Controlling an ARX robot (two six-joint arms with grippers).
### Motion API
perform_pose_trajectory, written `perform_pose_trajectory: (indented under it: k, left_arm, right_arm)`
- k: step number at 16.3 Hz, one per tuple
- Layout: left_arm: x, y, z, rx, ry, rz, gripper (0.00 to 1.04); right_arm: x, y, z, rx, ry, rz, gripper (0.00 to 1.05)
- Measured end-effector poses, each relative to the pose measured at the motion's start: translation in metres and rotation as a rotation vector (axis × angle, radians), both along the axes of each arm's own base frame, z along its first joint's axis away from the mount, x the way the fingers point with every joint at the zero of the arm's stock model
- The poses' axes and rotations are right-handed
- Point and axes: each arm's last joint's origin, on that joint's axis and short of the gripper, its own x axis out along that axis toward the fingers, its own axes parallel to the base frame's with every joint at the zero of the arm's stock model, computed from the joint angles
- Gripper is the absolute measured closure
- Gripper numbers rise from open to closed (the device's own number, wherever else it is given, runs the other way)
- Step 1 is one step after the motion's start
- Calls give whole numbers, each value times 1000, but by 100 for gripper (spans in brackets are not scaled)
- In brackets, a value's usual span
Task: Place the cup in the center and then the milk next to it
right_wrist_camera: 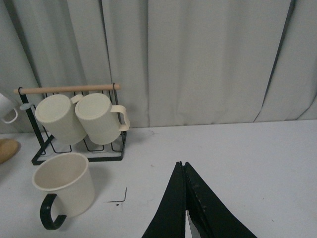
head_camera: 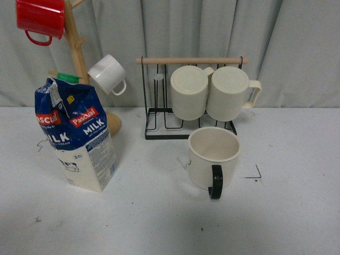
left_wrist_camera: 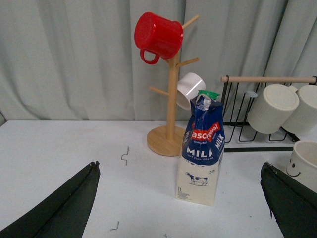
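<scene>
The cup (head_camera: pixel 213 158), a wide cream mug with a dark handle facing the front, stands upright on the white table just in front of the black rack. It also shows in the right wrist view (right_wrist_camera: pixel 66 185) and partly in the left wrist view (left_wrist_camera: pixel 304 163). The milk (head_camera: pixel 78 135), a blue and white Pascual carton with a green cap, stands at the left of the table. In the left wrist view the milk (left_wrist_camera: pixel 202 151) stands ahead of my open left gripper (left_wrist_camera: pixel 179 168), apart from its fingers. My right gripper (right_wrist_camera: pixel 181 164) is shut and empty, right of the cup. Neither gripper shows in the front view.
A black wire rack (head_camera: pixel 188 95) with a wooden bar holds two ribbed cream mugs (head_camera: pixel 212 91) behind the cup. A wooden mug tree (head_camera: pixel 79 58) at the back left carries a red mug (head_camera: pixel 41 18) and a small white mug (head_camera: pixel 108 74). A grey curtain hangs behind the table.
</scene>
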Motion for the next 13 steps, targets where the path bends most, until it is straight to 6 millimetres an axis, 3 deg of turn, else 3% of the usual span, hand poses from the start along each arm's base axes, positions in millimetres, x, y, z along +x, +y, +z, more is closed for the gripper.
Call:
perform_pose_trajectory:
  k: [13]
  left_arm:
    - [0,0,0,0,0,0,7]
  right_arm:
    - [-21,0,2,0,-11,0,103]
